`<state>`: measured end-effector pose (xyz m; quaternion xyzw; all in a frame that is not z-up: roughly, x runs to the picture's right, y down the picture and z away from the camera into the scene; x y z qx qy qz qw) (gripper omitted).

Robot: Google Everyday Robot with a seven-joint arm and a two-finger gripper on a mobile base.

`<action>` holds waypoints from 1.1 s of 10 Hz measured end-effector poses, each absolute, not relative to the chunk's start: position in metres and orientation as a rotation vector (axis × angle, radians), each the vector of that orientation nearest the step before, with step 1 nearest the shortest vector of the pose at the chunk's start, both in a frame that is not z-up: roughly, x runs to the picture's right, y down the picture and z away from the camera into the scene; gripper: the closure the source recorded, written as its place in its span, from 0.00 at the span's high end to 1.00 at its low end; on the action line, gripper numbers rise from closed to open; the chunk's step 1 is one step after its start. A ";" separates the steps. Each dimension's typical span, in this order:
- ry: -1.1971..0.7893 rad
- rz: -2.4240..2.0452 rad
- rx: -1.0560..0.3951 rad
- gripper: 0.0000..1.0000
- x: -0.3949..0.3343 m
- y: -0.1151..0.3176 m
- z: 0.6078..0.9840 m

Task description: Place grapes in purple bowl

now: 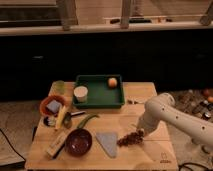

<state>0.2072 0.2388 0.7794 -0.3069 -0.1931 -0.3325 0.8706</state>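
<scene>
The grapes [130,139], a small dark reddish bunch, are being lifted off the wooden table right of centre near the front. My gripper [141,132] reaches down from the white arm [162,112] at the right and meets the right end of the bunch, shut on it. The purple bowl [78,142] stands at the front left of the table, a good hand-width left of the grapes, and holds nothing.
A grey triangular cloth [107,142] lies between bowl and grapes. A green tray [100,96] at the back holds a white cup [80,93] and an orange fruit [113,82]. At the left are an orange bowl [52,105], a banana [61,118] and a green pepper [86,121].
</scene>
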 end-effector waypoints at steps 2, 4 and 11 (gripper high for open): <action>-0.410 -0.716 -0.638 0.00 0.204 0.226 0.775; -0.413 -0.739 -0.631 0.00 0.201 0.213 0.768; -0.433 -0.866 -0.610 0.00 0.176 0.182 0.745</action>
